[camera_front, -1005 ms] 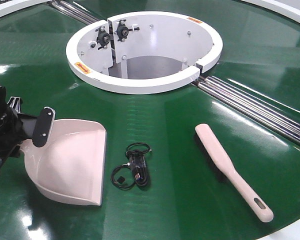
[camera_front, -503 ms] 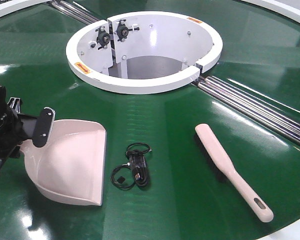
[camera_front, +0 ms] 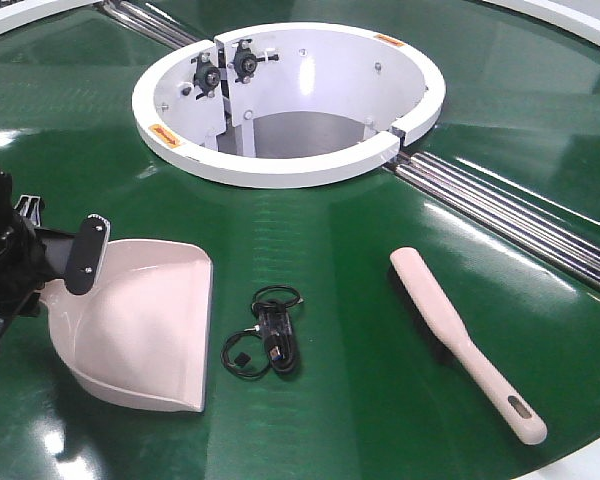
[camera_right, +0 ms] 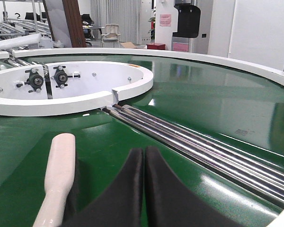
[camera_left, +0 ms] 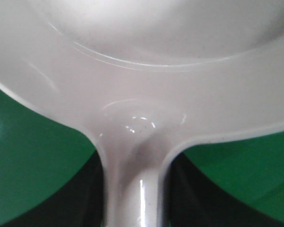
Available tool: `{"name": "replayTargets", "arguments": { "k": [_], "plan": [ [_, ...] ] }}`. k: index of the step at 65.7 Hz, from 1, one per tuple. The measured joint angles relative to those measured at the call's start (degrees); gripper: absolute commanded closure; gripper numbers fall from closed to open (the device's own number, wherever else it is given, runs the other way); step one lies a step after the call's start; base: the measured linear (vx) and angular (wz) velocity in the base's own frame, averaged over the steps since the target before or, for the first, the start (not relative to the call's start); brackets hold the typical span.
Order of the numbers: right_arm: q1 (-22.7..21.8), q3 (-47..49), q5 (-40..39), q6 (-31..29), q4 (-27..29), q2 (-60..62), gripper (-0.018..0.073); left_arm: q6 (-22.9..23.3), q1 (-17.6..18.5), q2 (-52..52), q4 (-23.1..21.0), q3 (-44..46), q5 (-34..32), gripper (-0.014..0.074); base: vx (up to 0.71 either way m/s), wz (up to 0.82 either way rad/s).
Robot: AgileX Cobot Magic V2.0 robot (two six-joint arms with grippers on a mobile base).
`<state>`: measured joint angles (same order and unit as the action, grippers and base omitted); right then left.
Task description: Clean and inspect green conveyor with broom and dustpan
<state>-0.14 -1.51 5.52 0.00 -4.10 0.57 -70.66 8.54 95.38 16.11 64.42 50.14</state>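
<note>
The pale pink dustpan lies on the green conveyor at the front left, its wide lip facing right. My left gripper is at its back end, shut on the dustpan handle; dark fingers press both sides of the handle in the left wrist view. The pink broom lies on the belt at the front right, handle toward the near edge. In the right wrist view my right gripper is held level well above the belt, shut with nothing between its fingers.
A coiled black cable bundle lies on the belt between dustpan and broom. The white ring hub stands behind, with steel rails running to the right. The conveyor's white outer rim curves beyond.
</note>
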Motion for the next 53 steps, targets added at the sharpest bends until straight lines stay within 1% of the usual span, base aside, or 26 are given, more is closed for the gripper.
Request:
{"name": "replayTargets", "arguments": {
  "k": [10,24,29,35,40,53],
  "plan": [
    [0.0,0.0,-0.3,0.0,0.0,0.0,0.0569,0.0,0.0,0.0,0.0,0.0,0.1,0.0603,0.0,0.0],
    [0.0,0.0,-7.2,0.0,-0.1,0.0,0.0569,0.0,0.0,0.0,-0.1,0.0,0.1,0.0603,0.0,0.0],
    [0.0,0.1,-7.8,0.0,0.0,0.0,0.0569,0.0,0.0,0.0,-0.1,0.0,0.1,0.0603,0.0,0.0],
    [0.0,2.2,-6.1,1.4,0.0,-0.4,0.0569,0.0,0.0,0.0,-0.1,0.0,0.1,0.0603,0.0,0.0],
    [0.0,5.8,-4.0,1.8,0.0,-2.6,0.0569,0.0,0.0,0.0,-0.1,0.0,0.1,0.0603,0.0,0.0],
    [0.0,16.0,4.7,2.2,0.1,-13.3,0.0569,0.0,0.0,0.0,-0.1,0.0,0.1,0.0603,0.0,0.0]
  ]
}}
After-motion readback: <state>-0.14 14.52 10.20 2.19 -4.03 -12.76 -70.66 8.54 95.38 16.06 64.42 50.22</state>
